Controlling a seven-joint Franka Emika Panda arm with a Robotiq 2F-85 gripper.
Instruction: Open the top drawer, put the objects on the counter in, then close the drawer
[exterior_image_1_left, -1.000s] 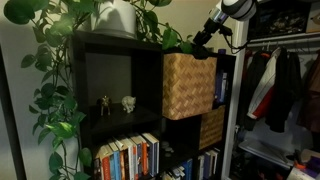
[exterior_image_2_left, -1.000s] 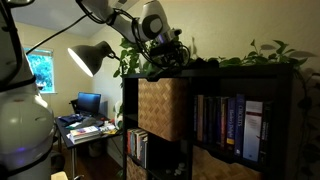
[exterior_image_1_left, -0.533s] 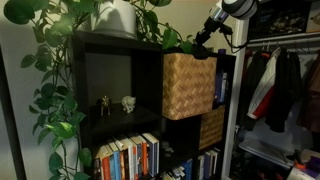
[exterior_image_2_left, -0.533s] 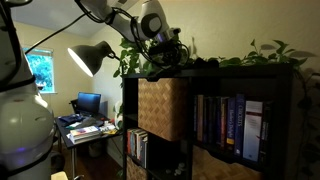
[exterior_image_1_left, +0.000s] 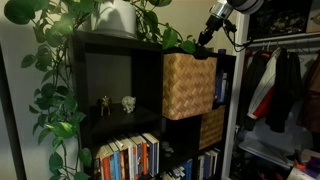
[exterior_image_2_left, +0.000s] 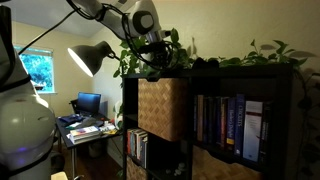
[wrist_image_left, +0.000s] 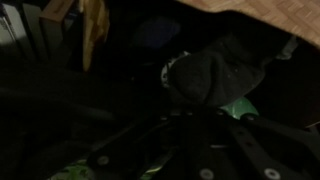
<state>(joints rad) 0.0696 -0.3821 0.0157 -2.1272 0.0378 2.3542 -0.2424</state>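
Observation:
The top drawer (exterior_image_1_left: 188, 85), a tan wicker bin, sticks out a little from its cubby in both exterior views (exterior_image_2_left: 162, 108). My gripper (exterior_image_1_left: 203, 40) hangs just above the counter (exterior_image_1_left: 100, 38) behind the drawer, among plant leaves (exterior_image_2_left: 160, 62). The wrist view is very dark. There my gripper (wrist_image_left: 195, 110) has its fingers drawn together on a dark grey soft object (wrist_image_left: 212, 72) with a bit of green beside it. A strip of tan weave (wrist_image_left: 290, 15) shows at the top right.
A white pot (exterior_image_1_left: 115, 18) with trailing vines stands on the counter. Small figurines (exterior_image_1_left: 128, 102) sit in the open cubby. Books (exterior_image_1_left: 125, 155) and a darker bin (exterior_image_1_left: 210, 127) fill the lower row. Hanging clothes (exterior_image_1_left: 275, 85) and a desk lamp (exterior_image_2_left: 95, 55) flank the shelf.
The jaws have closed on the dark grey object. The wrist has stayed at about the same height above the counter. The drawer has not moved.

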